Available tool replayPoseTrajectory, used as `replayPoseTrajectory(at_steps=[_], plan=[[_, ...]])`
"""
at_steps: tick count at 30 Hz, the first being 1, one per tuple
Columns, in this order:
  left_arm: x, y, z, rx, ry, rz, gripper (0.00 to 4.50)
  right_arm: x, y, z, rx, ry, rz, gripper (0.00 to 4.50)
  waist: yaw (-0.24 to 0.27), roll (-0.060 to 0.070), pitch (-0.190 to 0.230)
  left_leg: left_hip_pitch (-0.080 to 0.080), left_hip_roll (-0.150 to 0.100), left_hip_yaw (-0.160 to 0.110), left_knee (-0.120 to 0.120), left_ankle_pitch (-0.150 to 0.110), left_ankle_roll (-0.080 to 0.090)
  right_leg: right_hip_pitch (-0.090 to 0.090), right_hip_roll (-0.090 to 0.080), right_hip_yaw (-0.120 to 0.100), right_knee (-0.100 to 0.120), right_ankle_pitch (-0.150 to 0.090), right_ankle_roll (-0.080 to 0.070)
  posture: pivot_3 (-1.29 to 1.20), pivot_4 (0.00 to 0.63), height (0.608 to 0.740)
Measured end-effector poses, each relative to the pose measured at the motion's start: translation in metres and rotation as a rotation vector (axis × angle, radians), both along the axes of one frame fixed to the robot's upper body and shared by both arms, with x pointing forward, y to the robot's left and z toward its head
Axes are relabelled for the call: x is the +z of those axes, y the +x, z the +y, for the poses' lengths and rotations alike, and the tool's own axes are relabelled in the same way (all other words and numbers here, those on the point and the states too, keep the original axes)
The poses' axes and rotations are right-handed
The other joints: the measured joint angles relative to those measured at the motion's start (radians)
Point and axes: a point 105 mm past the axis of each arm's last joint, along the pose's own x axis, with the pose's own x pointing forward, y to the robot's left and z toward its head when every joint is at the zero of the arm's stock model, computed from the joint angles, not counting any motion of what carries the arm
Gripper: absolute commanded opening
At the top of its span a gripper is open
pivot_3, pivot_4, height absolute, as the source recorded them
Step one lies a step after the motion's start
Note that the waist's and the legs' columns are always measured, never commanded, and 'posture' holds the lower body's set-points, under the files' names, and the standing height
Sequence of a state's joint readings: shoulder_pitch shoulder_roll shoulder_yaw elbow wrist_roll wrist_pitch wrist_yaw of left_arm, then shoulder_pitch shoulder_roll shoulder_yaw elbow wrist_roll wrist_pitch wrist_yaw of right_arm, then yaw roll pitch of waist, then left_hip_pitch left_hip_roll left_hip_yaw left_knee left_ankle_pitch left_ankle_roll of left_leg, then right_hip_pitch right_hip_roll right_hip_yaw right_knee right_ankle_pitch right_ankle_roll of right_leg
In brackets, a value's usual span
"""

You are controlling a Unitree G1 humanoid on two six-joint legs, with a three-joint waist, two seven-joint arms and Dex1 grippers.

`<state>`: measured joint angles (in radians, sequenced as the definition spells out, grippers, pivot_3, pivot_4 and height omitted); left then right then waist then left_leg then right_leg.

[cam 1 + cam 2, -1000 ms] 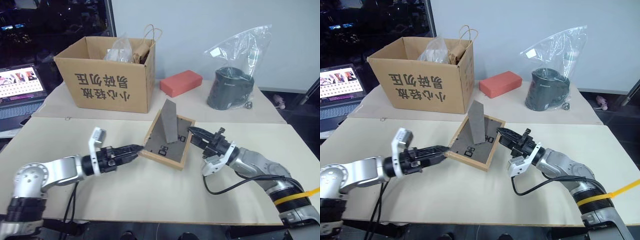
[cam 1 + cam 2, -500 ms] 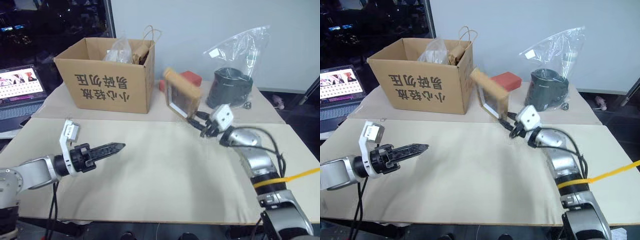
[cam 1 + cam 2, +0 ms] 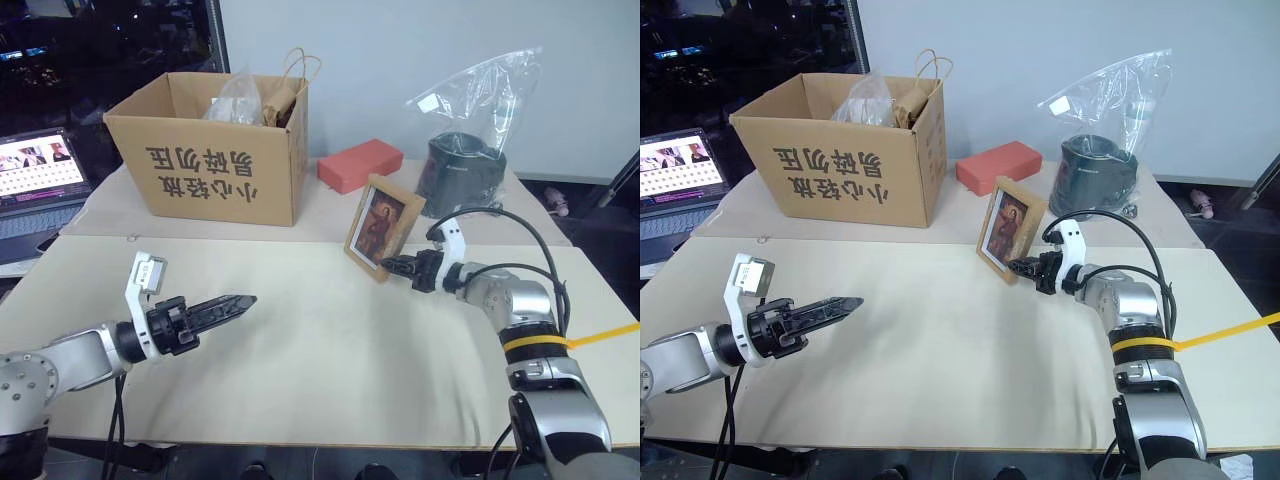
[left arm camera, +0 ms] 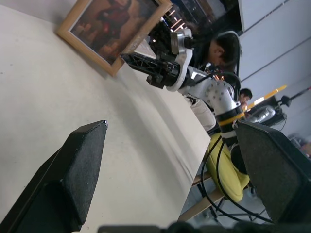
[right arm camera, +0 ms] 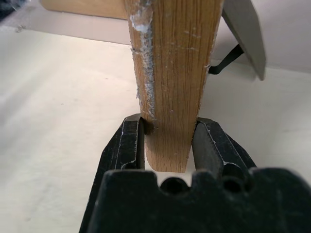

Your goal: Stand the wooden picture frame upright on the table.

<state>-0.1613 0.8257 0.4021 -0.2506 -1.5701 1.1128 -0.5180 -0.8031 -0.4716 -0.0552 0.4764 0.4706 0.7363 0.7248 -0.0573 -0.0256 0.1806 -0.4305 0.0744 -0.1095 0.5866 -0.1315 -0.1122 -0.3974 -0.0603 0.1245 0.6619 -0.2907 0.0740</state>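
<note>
A laptop [image 3: 40, 175] sits at the far left. The left gripper [image 3: 232, 305] hovers over the table [image 3: 320, 370], fingers spread wide, holding nothing. Behind it a cardboard box [image 3: 215, 150] holds a paper bag [image 3: 285, 95] and crumpled plastic. The wooden picture frame [image 3: 383, 225] stands upright on the table, right gripper [image 3: 392, 266] clamped on its edge. A clear plastic bag [image 3: 470, 130] holds a dark container [image 3: 460, 178]

The right gripper [image 3: 392, 266] is held low and roughly level, its fingers [image 5: 127, 145] clamped on the wooden picture frame [image 3: 383, 224]. The left gripper [image 3: 240, 301] is extended level, fingers spread wide, nothing grasped.
</note>
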Motion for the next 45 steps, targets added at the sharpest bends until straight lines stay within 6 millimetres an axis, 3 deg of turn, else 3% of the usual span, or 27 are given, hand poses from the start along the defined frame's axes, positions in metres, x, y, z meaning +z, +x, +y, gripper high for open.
replayPoseTrajectory(at_steps=[5,14,23,24,28,31,35,39,42,45], plan=[[0.001,0.0,0.001,-0.002,-0.001,-0.01,4.5,-0.007,-0.016,0.015,0.087,0.074,0.08,1.12,-0.011,0.0,0.0,0.0,0.0,0.0,0.0,0.0,0.0,0.0,0.0,0.0,0.0,0.0,0.0,0.0,0.15,0.74],[-0.002,0.008,0.002,0.007,0.026,0.004,4.5,-0.022,-0.042,0.028,0.184,0.045,0.08,1.12,-0.017,0.0,0.0,0.001,0.0,0.0,0.0,0.0,0.0,0.0,0.0,0.0,0.001,-0.003,0.005,0.0,0.15,0.74],[0.0,0.016,0.007,0.015,0.052,-0.038,4.5,-0.022,-0.058,0.035,0.259,0.078,0.112,1.12,-0.019,0.0,0.0,0.001,0.0,0.0,0.0,0.0,0.0,-0.001,0.0,0.0,0.001,-0.003,0.005,0.0,0.15,0.74],[-0.001,0.016,0.007,0.016,0.06,-0.043,4.5,-0.022,-0.059,0.034,0.26,0.076,0.112,1.92,-0.018,0.0,0.0,0.0,0.0,0.0,0.0,0.0,0.0,-0.001,0.0,0.0,0.001,-0.003,0.006,0.0,0.15,0.74],[0.001,0.024,0.009,0.055,0.094,-0.121,4.5,-0.035,-0.068,0.034,0.275,0.084,0.163,3.28,-0.012,0.0,0.0,-0.001,0.0,0.0,0.001,0.0,0.0,-0.002,0.0,0.0,0.0,-0.003,0.005,0.0,0.15,0.74],[0.0,0.031,0.009,0.101,0.114,-0.19,4.5,-0.031,-0.074,0.03,0.294,0.091,0.163,4.28,-0.009,0.0,0.0,-0.003,0.0,0.0,0.001,0.0,0.0,-0.002,0.0,0.0,0.0,-0.003,0.005,0.0,0.15,0.74],[-0.001,0.035,0.012,0.131,0.147,-0.233,4.5,-0.016,-0.082,0.003,0.254,0.087,0.122,4.4,-0.007,0.0,0.0,-0.004,0.0,0.0,0.001,0.0,0.0,-0.004,0.0,0.0,0.0,-0.003,0.005,0.0,0.15,0.74],[-0.016,0.039,0.016,0.173,0.245,-0.26,4.5,-0.02,-0.102,-0.03,0.19,-0.016,0.089,4.4,-0.001,0.0,0.0,-0.005,0.0,0.0,0.001,0.0,0.0,-0.005,0.0,0.0,-0.001,-0.003,0.005,0.0,0.15,0.74],[-0.043,0.044,0.017,0.234,0.424,-0.286,4.5,-0.035,-0.11,-0.063,0.08,-0.315,-0.078,4.4,0.008,0.0,0.0,-0.006,0.0,0.001,0.002,-0.001,0.001,-0.005,0.0,0.0,-0.003,-0.004,0.007,0.0,0.15,0.74],[-0.055,0.061,0.015,0.332,0.485,-0.333,4.5,-0.029,-0.102,-0.062,-0.06,-0.362,-0.314,4.4,0.003,-0.001,0.0,-0.005,0.0,0.001,0.004,0.0,0.001,-0.005,0.0,0.001,-0.001,-0.003,0.008,0.0,0.15,0.74]])
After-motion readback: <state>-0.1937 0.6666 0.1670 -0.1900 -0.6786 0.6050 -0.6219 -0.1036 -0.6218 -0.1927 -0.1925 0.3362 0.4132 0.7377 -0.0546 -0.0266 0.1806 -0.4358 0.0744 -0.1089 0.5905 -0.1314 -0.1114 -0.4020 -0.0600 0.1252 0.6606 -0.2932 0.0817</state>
